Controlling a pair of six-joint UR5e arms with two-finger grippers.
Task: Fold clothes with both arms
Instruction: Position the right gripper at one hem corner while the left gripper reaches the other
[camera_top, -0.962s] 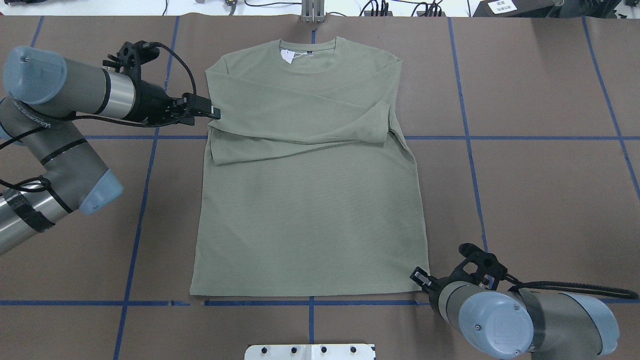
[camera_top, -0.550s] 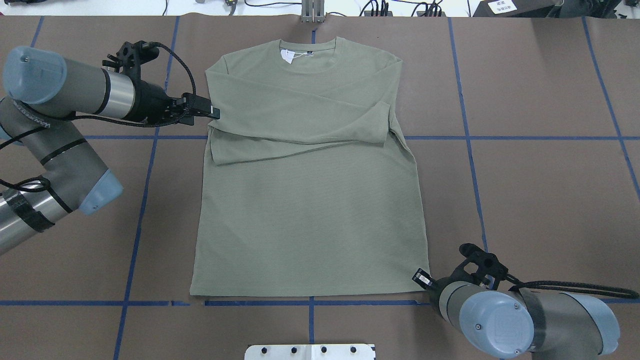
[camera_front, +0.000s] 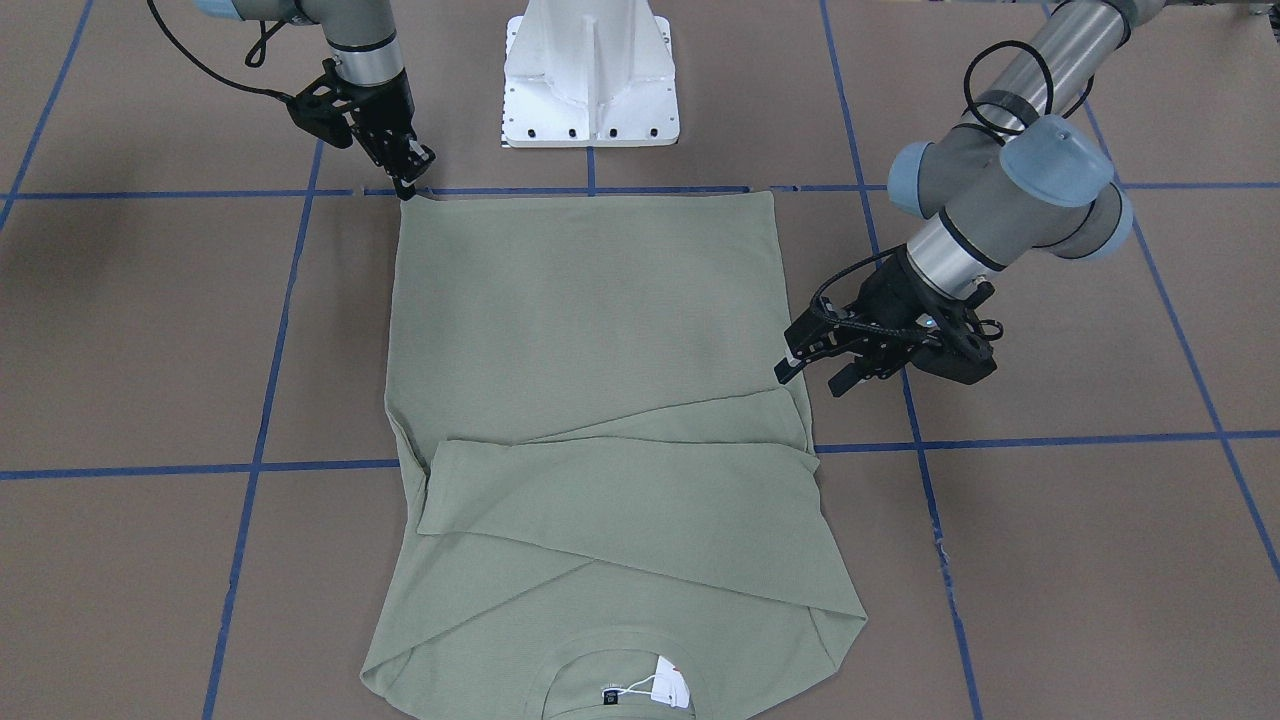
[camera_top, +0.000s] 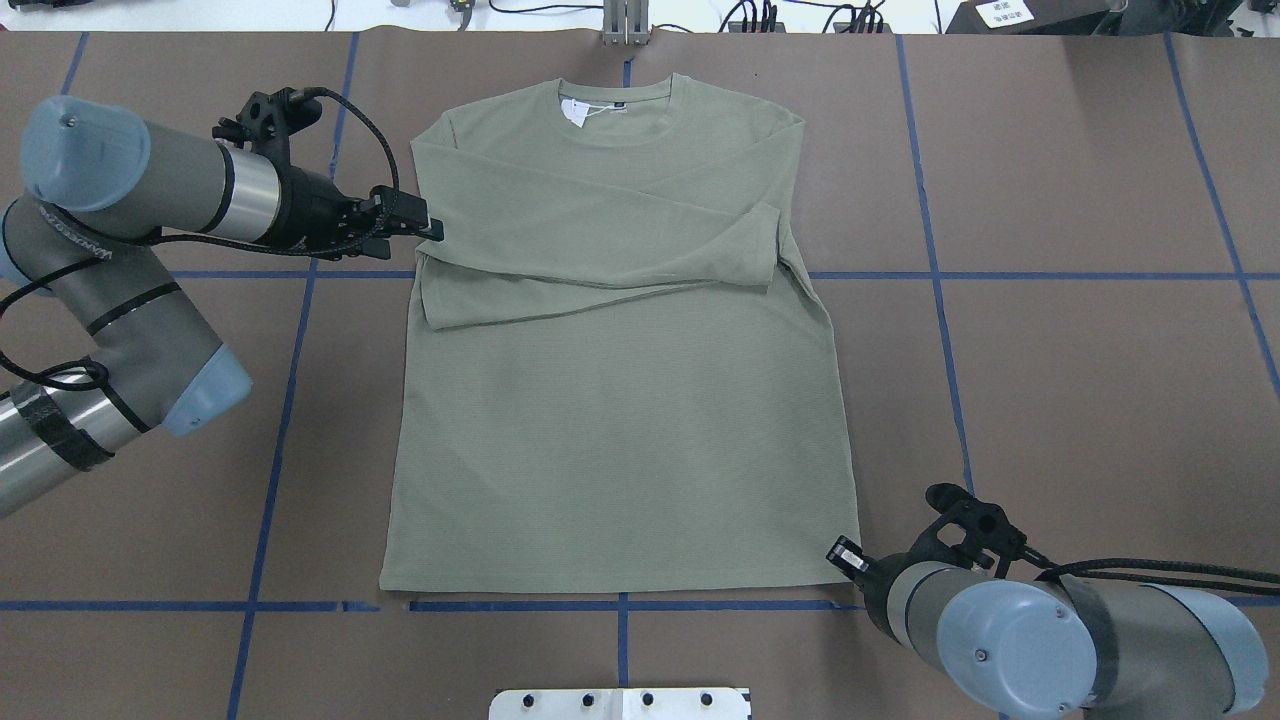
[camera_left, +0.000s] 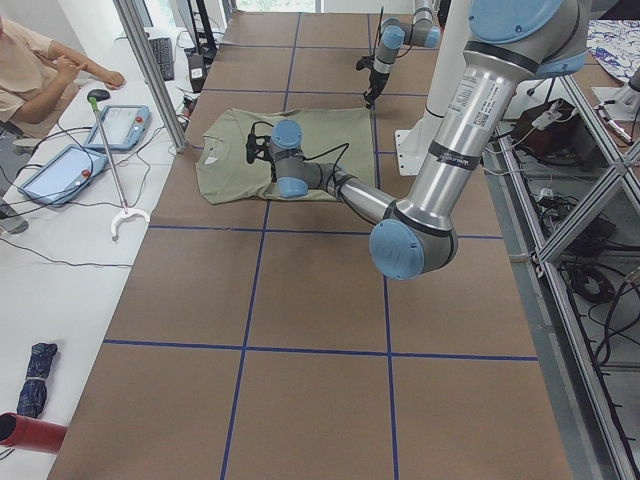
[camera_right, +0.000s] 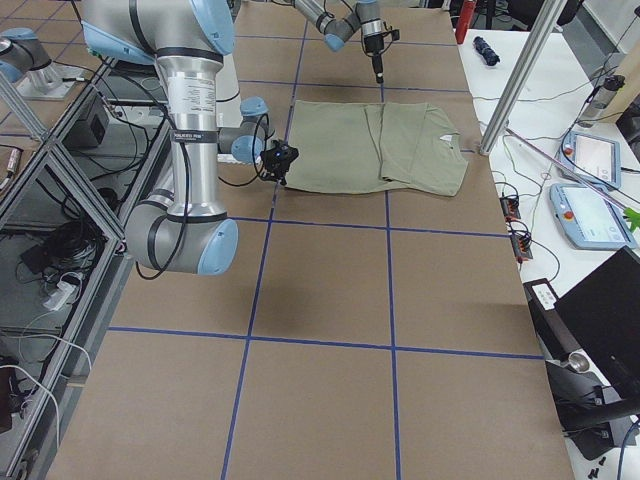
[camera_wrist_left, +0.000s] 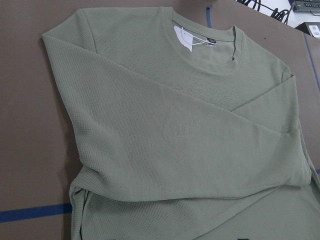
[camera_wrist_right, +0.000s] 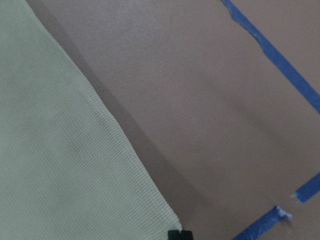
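At centre frame in the overhead view, you have the shirt lying flat on the brown table, collar toward the top edge and hem toward the bottom. Both sleeves are folded across the chest, one over the other. The white hang tag and dark neck label sit inside the collar, at the bottom of the front-facing view.

Left gripper: raised, at the shirt's side edge where the sleeves cross, right of centre in the front-facing view. Its fingers are parted. One tip is just beside the cloth edge and the other is off it, over bare table. It holds nothing, as far as you can see.

Right gripper: at the hem corner, upper left of the front-facing view. Its wrist camera shows the fingertips right at the corner of the cloth. They are closed and pinch it.
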